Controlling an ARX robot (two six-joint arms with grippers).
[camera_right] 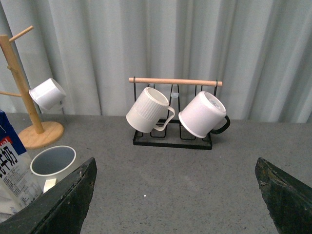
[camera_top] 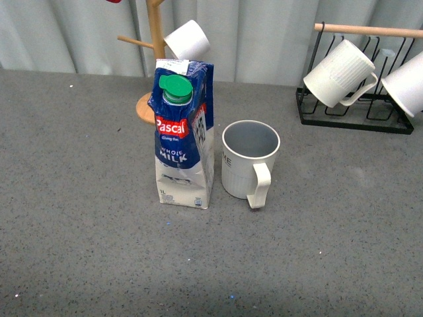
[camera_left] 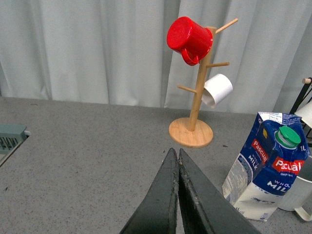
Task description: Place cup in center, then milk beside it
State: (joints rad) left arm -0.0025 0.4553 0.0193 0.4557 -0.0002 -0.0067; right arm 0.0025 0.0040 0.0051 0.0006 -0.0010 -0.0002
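Standing upright just beside the cup (camera_top: pixel 250 162), the milk (camera_top: pixel 184 135) sits free of the clenched left gripper (camera_left: pixel 176 161) and the spread-open right gripper (camera_right: pixel 175 195).

Worktop (camera_top: pixel 79 251) bare across the near side and far to either side of the centre pair. Milk carton (camera_top: pixel 184 135) and cup (camera_top: pixel 250 162) stand just beside each other, the gap between them narrow; the cup handle juts toward the near edge. Wooden mug tree (camera_top: pixel 153 59) stands close behind the carton. Black mug rack (camera_top: pixel 357 99) blocks the far right corner.
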